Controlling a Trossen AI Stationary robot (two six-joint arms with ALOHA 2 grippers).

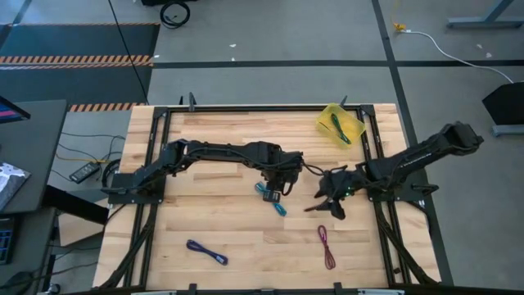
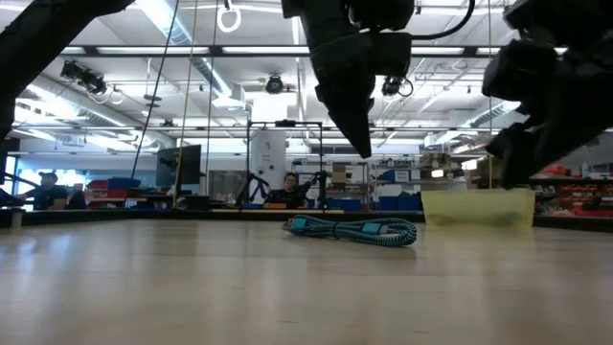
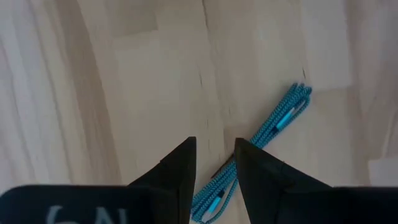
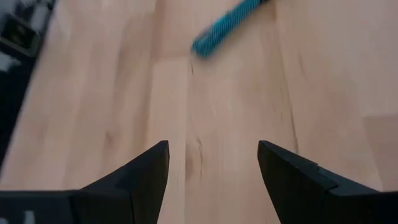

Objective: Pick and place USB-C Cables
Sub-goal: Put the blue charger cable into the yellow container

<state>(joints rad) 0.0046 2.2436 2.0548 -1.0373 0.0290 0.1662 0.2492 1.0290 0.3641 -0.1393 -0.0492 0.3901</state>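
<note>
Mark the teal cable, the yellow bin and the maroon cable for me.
teal cable [image 1: 274, 201]: high view, middle of the bundle.
yellow bin [image 1: 327, 114]: high view, bare floor of the bin near its upper-left rim.
maroon cable [image 1: 327, 248]: high view, midway along its length.

Both arms [image 1: 221, 153] are built of black jointed links; each gripper [image 3: 214, 169] is tipped with dark wedge-shaped fingers [image 4: 144, 171].
</note>
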